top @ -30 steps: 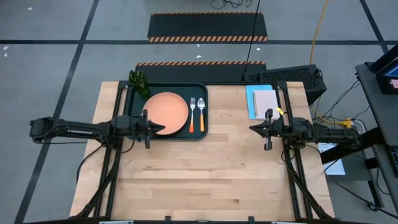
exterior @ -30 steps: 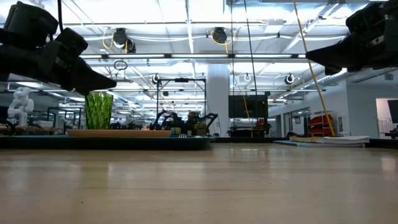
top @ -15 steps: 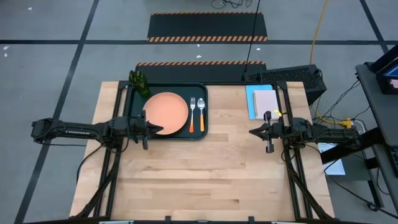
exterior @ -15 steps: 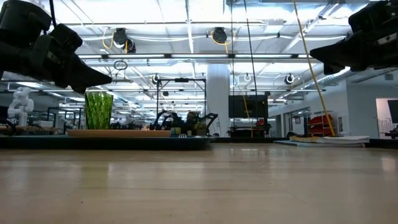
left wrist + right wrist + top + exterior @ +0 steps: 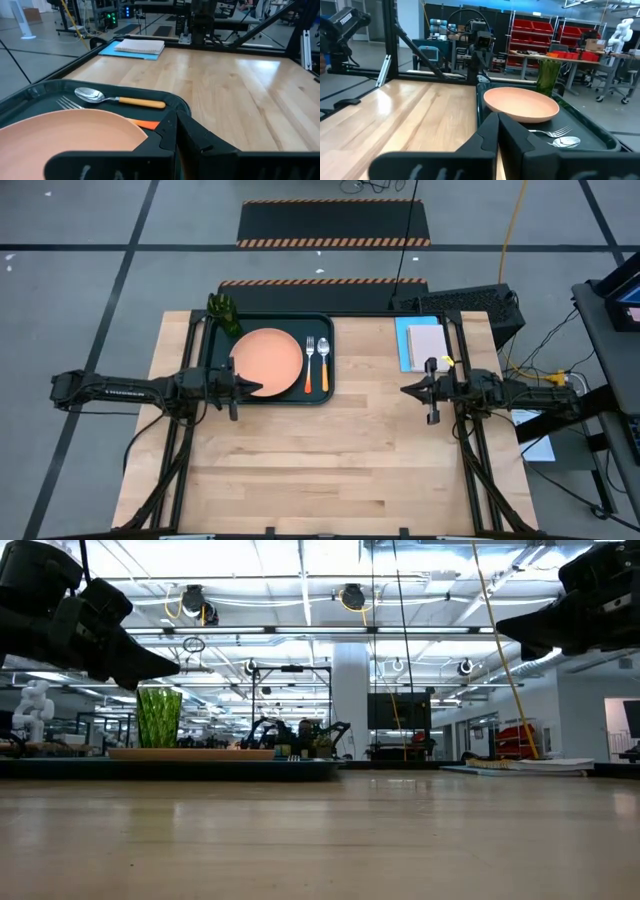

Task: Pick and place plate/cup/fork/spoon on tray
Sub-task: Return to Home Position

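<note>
While both arms hang low over the desk, the tray sits at its far left part, holding the plate, fork, spoon and cup. Plate fills the tray's middle; fork and spoon lie side by side just right of it; cup stands upright in the far-left corner. Left end effector at the plate's near-left edge, fingers pressed together, empty. Right end effector near the blue sheet, fingers together, empty.
</note>
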You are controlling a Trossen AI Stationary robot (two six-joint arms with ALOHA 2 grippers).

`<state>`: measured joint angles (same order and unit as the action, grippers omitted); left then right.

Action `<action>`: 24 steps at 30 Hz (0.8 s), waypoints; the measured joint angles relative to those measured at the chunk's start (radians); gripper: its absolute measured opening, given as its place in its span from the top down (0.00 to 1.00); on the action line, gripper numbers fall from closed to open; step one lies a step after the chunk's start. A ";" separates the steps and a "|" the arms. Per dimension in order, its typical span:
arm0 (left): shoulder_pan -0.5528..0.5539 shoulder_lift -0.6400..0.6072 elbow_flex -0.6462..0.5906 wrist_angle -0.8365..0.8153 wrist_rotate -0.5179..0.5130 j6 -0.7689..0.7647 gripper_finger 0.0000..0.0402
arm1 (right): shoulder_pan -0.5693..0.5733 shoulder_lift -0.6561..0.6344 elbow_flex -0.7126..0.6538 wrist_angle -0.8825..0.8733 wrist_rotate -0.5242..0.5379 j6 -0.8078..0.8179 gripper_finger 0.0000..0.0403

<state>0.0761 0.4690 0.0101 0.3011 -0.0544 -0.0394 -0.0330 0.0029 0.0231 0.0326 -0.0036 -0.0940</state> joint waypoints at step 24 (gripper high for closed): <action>-0.228 -0.046 0.000 -0.061 -0.106 -0.014 0.99 | 0.000 0.000 -0.001 0.038 0.002 0.000 1.00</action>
<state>-0.1521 0.4229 0.0101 0.2399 -0.1606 -0.0537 -0.0330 0.0032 0.0223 0.0704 -0.0021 -0.0940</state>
